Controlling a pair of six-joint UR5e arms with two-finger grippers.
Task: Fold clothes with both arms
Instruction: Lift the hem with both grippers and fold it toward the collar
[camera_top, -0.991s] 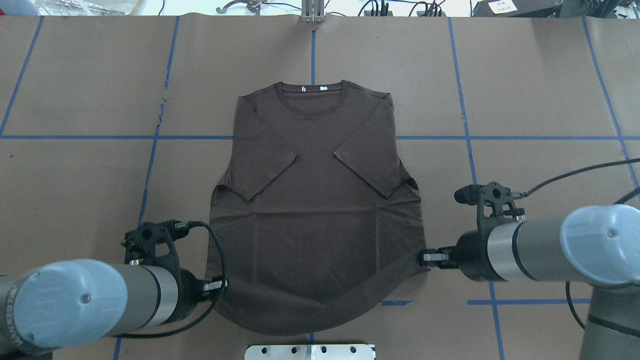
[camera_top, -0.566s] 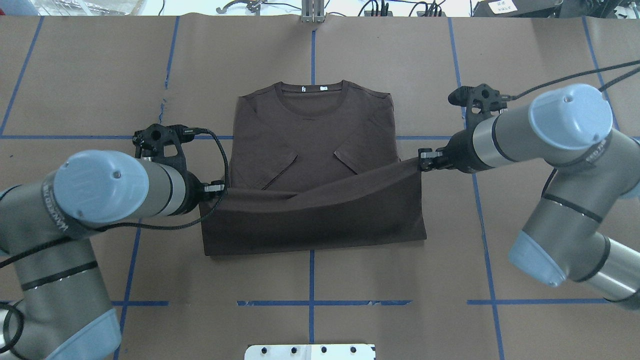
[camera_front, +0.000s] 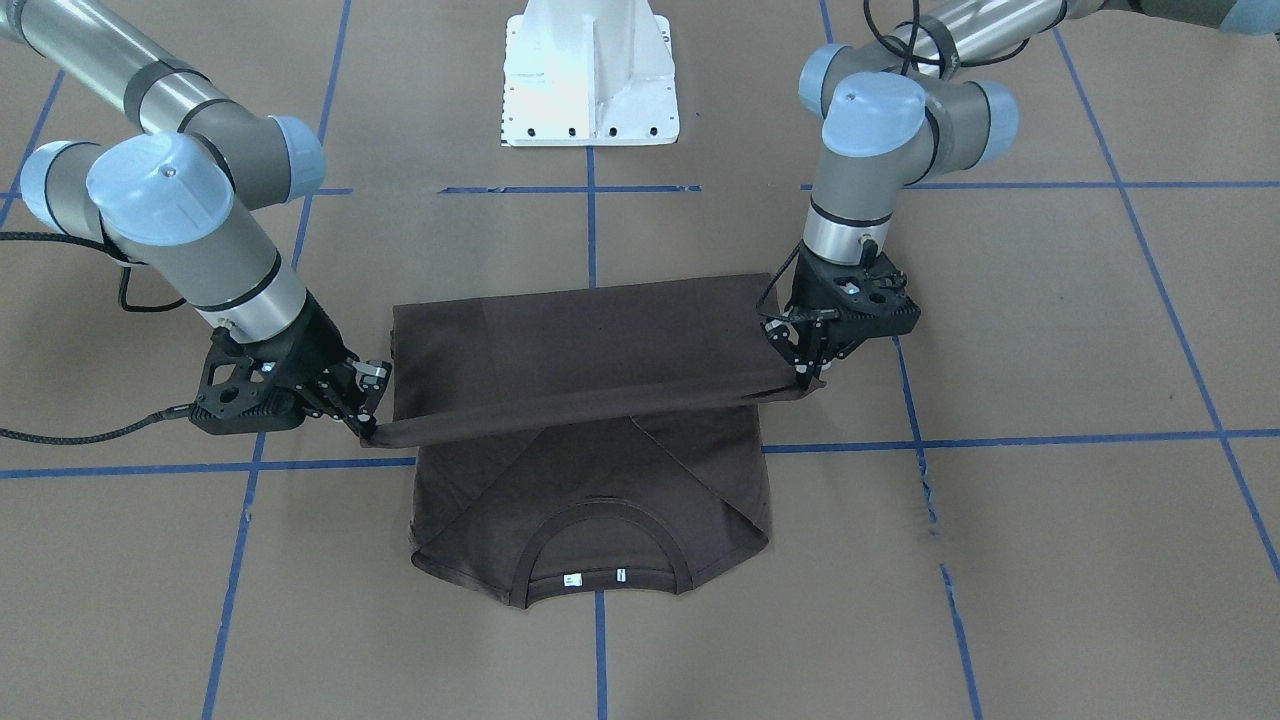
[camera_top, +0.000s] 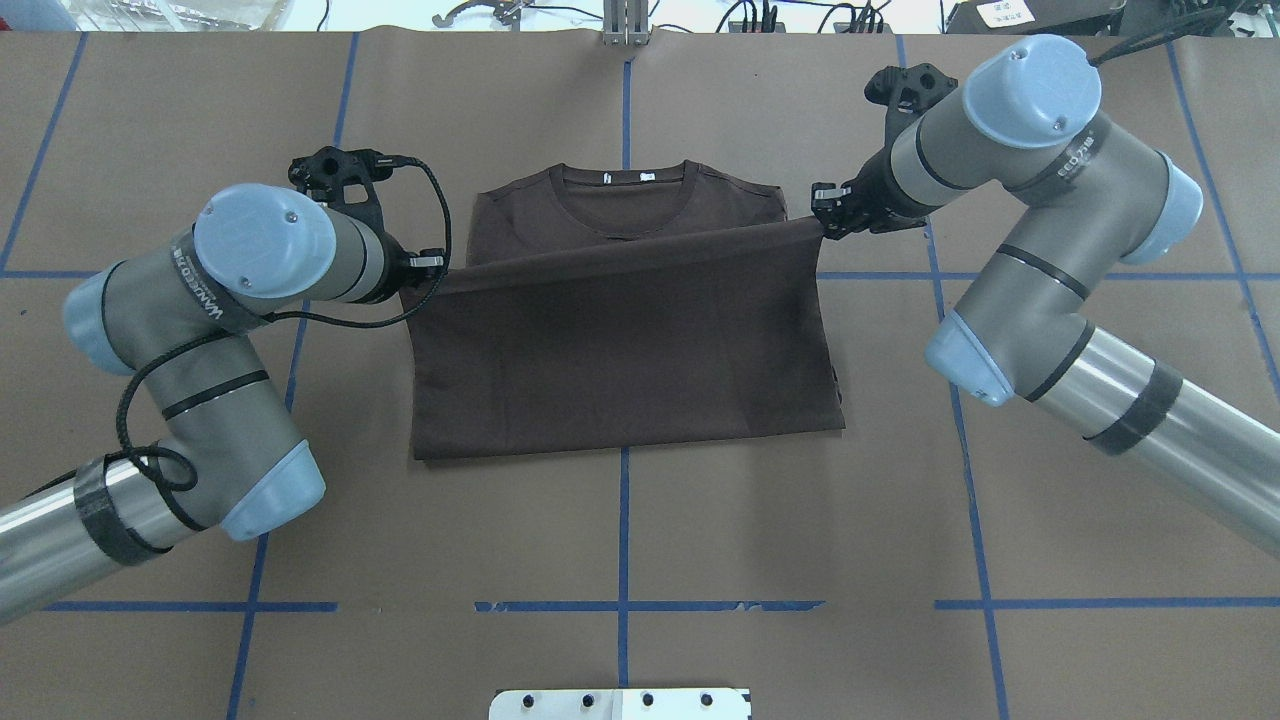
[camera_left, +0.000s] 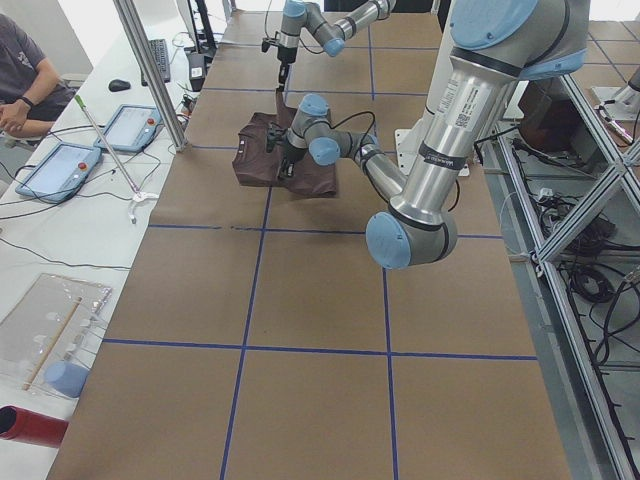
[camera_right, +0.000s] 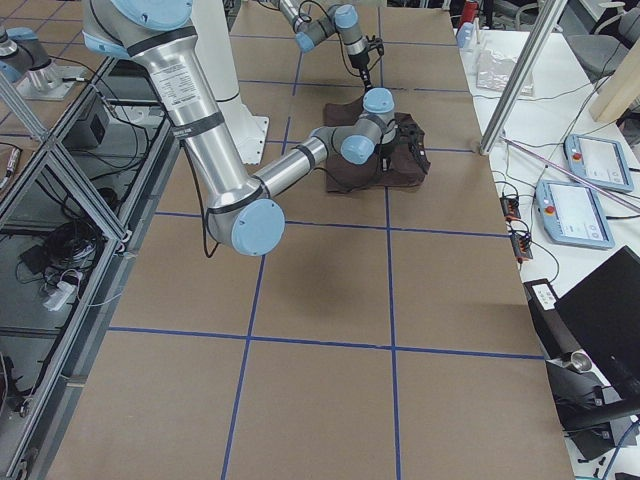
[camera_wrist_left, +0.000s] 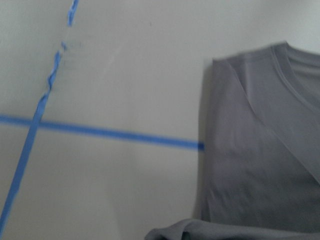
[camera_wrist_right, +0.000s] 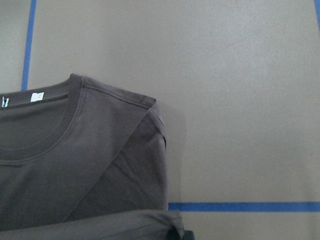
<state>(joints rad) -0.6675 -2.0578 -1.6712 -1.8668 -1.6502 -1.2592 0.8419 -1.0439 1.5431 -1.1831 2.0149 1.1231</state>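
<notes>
Two T-shirt (camera_top: 620, 340) corners in left pincer (camera_top: 441, 268), right pincer (camera_top: 822, 226).

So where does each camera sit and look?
Front: across the table, facing robot; grey tubular left arm, right arm, white pedestal.
Overhead: behind the robot, looking down; both arms.
Left side: table's end; left arm nearest.
Right side: opposite end; right arm nearest.
Left wrist: downward; no arm.
Right wrist: downward; no arm.
All share the dark brown short-sleeved T-shirt.

We see the dark brown T-shirt (camera_top: 620, 350) on the table (camera_top: 700, 520), sleeves folded in, collar (camera_top: 625, 174) away from the robot. Its hem (camera_top: 620, 250) is lifted and stretched taut over the chest, one corner pinched by the left gripper (camera_top: 440, 268), the other by the right gripper (camera_top: 822, 225).
</notes>
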